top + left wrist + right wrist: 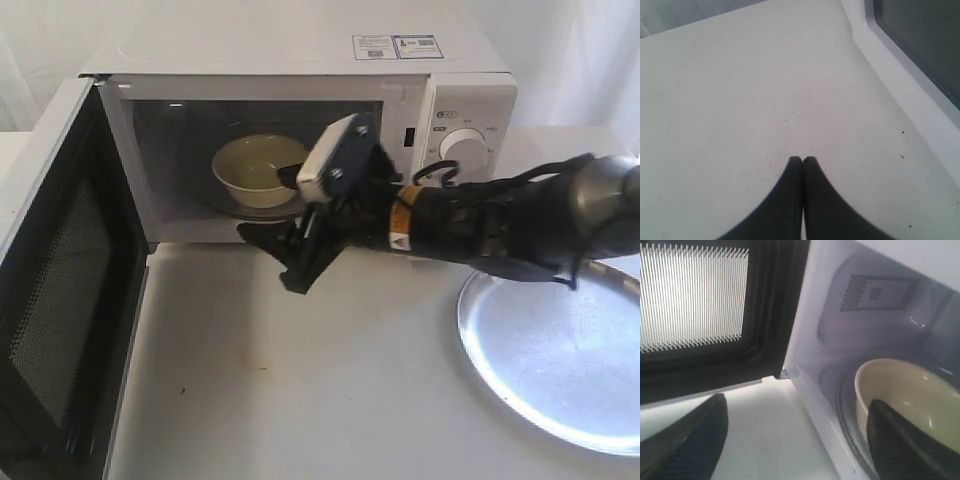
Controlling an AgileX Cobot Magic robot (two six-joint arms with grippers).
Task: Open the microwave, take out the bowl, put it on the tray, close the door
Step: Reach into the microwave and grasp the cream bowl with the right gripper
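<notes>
The white microwave stands at the back with its door swung wide open to the left, black inside face showing. The cream bowl sits inside on the glass turntable. My right gripper reaches across to the cavity's mouth and is open wide. In the right wrist view one finger lies over the bowl and the other stays outside over the table. The silver tray lies at the right, under the right arm. My left gripper is shut on nothing, low over the table beside the door's outer face.
The glass turntable plate lies under the bowl. The open door takes up the table's left side. The white table stretches between door and tray. The left arm does not show in the exterior view.
</notes>
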